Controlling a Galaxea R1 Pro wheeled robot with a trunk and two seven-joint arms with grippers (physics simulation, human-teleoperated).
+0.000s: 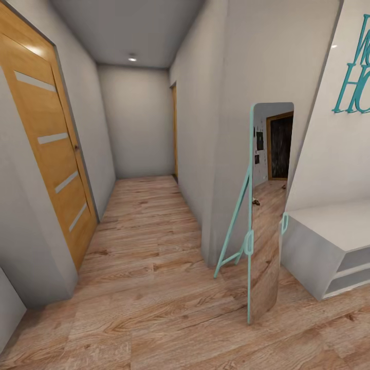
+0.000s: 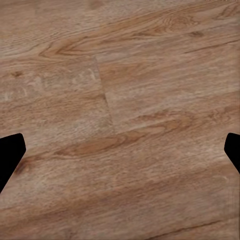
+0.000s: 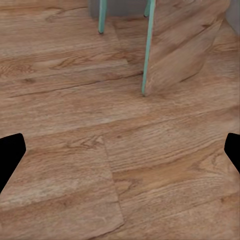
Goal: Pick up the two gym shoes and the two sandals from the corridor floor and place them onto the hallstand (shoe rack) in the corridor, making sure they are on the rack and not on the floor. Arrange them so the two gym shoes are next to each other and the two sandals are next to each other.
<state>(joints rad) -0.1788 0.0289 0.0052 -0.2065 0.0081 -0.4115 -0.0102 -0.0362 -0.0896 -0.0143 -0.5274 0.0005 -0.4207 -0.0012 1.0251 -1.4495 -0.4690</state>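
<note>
- The corridor floor (image 1: 154, 288) of wood planks runs ahead between grey walls, with an orange door (image 1: 46, 154) on the left.
- A teal-framed standing mirror (image 1: 267, 216) leans just beside the pale grey hallstand (image 1: 329, 241) at the right.
- The left gripper (image 2: 120, 155) hangs spread wide over bare planks, grasping nothing.
- The right gripper (image 3: 120, 155) is likewise released, near the mirror's feet.

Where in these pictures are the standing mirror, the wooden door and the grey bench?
standing mirror (image 1: 267, 241), head view, on its glass face.
wooden door (image 1: 49, 154), head view, on its middle panel.
grey bench (image 1: 329, 226), head view, on its bare top.
</note>
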